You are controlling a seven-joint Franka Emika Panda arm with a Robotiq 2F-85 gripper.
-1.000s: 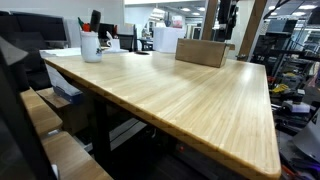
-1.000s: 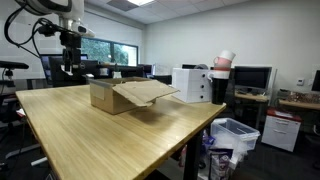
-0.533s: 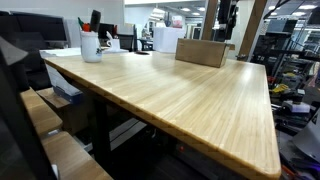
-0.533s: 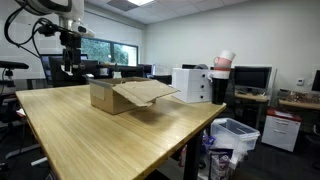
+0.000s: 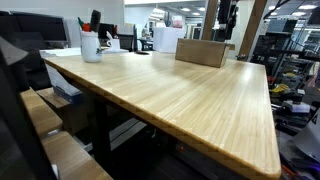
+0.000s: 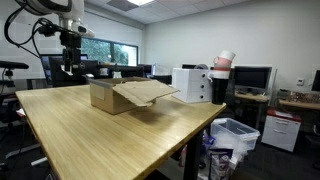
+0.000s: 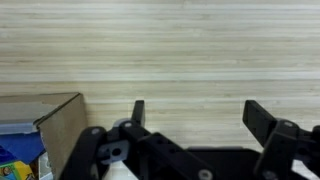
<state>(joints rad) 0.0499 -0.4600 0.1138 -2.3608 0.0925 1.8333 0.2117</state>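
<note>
wrist view: the two fingers (image 7: 138, 113) stand wide apart, nothing between them, above the bare wooden bench (image 7: 170, 45). the open cardboard box (image 7: 52, 125) sits just beside the fingers, at the picture's left edge, resting on the bench. in an exterior view a white cup of pens (image 5: 91, 46) stands well apart from the box.

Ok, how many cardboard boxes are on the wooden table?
1. The brown cardboard box stands near the far end of the light wooden table, one flap folded open. In the wrist view it lies just beside the open fingers. No other shows.
</note>
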